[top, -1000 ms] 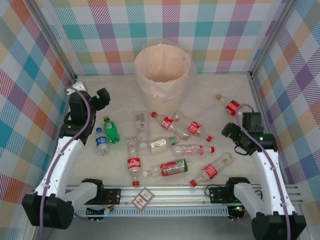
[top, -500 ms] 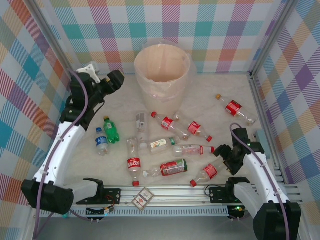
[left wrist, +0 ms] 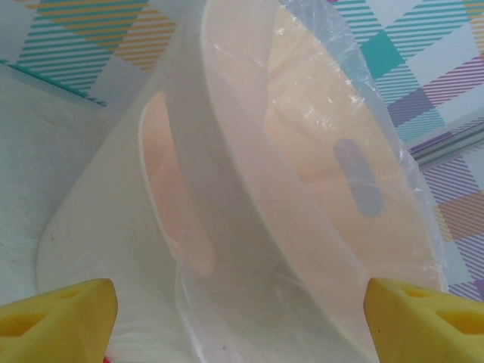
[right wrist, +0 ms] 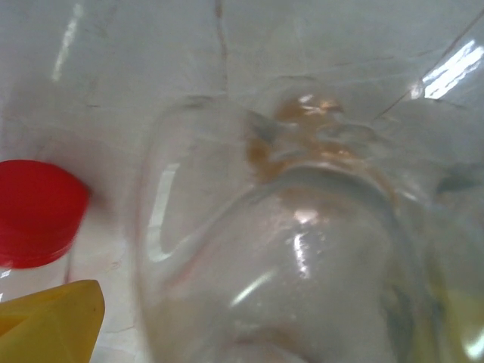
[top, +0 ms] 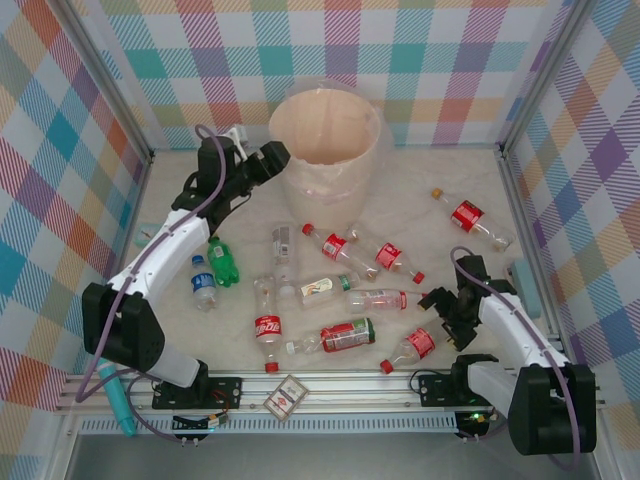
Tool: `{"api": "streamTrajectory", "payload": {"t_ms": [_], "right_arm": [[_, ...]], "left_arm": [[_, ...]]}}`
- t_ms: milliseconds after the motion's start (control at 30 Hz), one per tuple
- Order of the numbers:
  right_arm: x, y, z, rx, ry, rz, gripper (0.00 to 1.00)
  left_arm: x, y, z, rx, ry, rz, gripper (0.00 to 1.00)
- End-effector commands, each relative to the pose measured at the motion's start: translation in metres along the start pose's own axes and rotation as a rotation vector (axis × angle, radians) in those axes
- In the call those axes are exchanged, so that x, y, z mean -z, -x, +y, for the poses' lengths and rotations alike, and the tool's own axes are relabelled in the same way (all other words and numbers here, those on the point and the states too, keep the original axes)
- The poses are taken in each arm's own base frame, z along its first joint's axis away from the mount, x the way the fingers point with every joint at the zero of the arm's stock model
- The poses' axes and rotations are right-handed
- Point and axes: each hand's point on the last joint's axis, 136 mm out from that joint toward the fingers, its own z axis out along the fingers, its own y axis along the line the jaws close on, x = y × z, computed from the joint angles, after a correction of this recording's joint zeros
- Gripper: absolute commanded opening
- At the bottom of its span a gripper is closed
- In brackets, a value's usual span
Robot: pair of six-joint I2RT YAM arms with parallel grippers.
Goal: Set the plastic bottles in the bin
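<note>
Judging from the top view, you have nearly the whole job ahead of you: about eleven plastic bottles (top: 340, 337) lie scattered on the table (top: 450, 170) from 9 o'clock across the middle to 2 o'clock. The bin (top: 325, 140), standing at 12 o'clock against the back wall, shows a bare liner with no bottle that I can make out inside. Your left gripper (top: 273, 156) hangs at 11 o'clock, just beside the bin's 9 o'clock rim, its yellow fingertips (left wrist: 57, 310) spread wide with nothing between them, so it looks released and empty. Your right gripper (top: 438, 300) sits low at 4 o'clock, jaws parted over the butt end of a clear bottle (right wrist: 302, 265), with a red cap (right wrist: 34, 212) just beside it at 9 o'clock; no grip is made yet. Every bottle on view has yet to be lifted and dropped in
</note>
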Motion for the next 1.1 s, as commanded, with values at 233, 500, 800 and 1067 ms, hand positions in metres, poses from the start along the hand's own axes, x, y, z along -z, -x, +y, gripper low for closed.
{"api": "streamTrajectory", "payload": {"t_ms": [233, 500, 800, 1067], "right_arm": [[0.016, 0.008, 0.011, 0.02, 0.022, -0.048, 0.73], [0.054, 0.015, 0.028, 0.134, 0.082, -0.122, 0.48], [0.114, 0.029, 0.072, 0.311, 0.179, -0.214, 0.29], [0.285, 0.048, 0.19, 0.542, 0.615, -0.545, 0.2]], "left_arm": [[-0.021, 0.014, -0.016, -0.003, -0.03, -0.026, 0.83], [-0.026, 0.008, -0.001, -0.013, 0.017, -0.018, 0.83], [-0.027, 0.008, 0.002, 0.011, 0.02, -0.031, 0.82], [-0.023, 0.011, 0.003, 0.02, 0.048, -0.034, 0.8]]}}
